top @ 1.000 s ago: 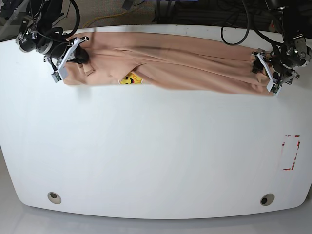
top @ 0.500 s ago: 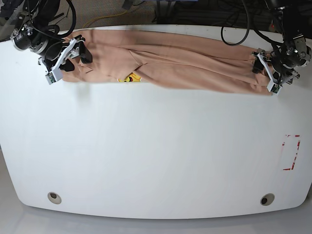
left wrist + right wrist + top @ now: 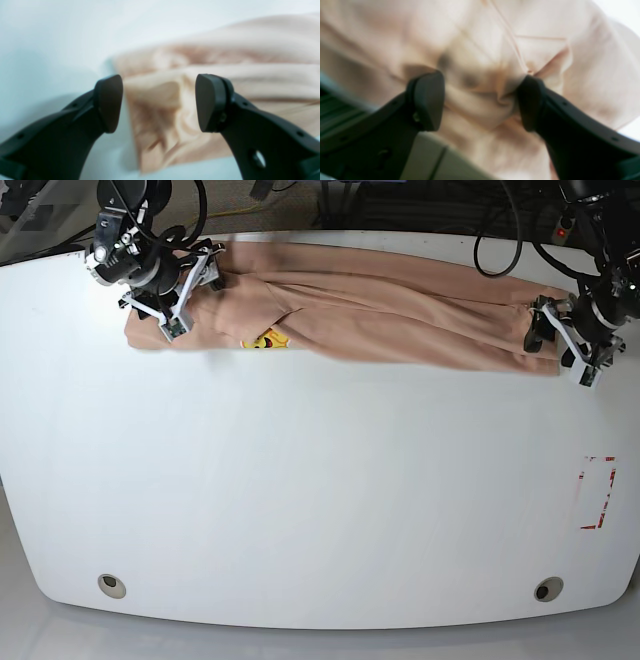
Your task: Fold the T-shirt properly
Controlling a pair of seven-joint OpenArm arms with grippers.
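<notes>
The peach T-shirt [image 3: 380, 310] lies as a long folded band along the far side of the white table [image 3: 320, 500]. Its yellow tag [image 3: 267, 340] shows near the front edge. My right gripper [image 3: 195, 290] is open over the shirt's left end. In the right wrist view [image 3: 478, 102] its jaws stand wide with bunched fabric [image 3: 480, 82] between them. My left gripper [image 3: 553, 340] is open at the shirt's right end. In the left wrist view [image 3: 158, 103] its jaws straddle the shirt's corner [image 3: 160, 125] without closing on it.
A red and white marking [image 3: 597, 492] is on the table at the right. Two round holes [image 3: 112, 585] [image 3: 547, 588] sit near the front edge. Cables [image 3: 490, 250] hang behind the far edge.
My right gripper has moved right and turned over the shirt's left end. My left gripper has shifted slightly right and down. The shirt band stays where it was.
</notes>
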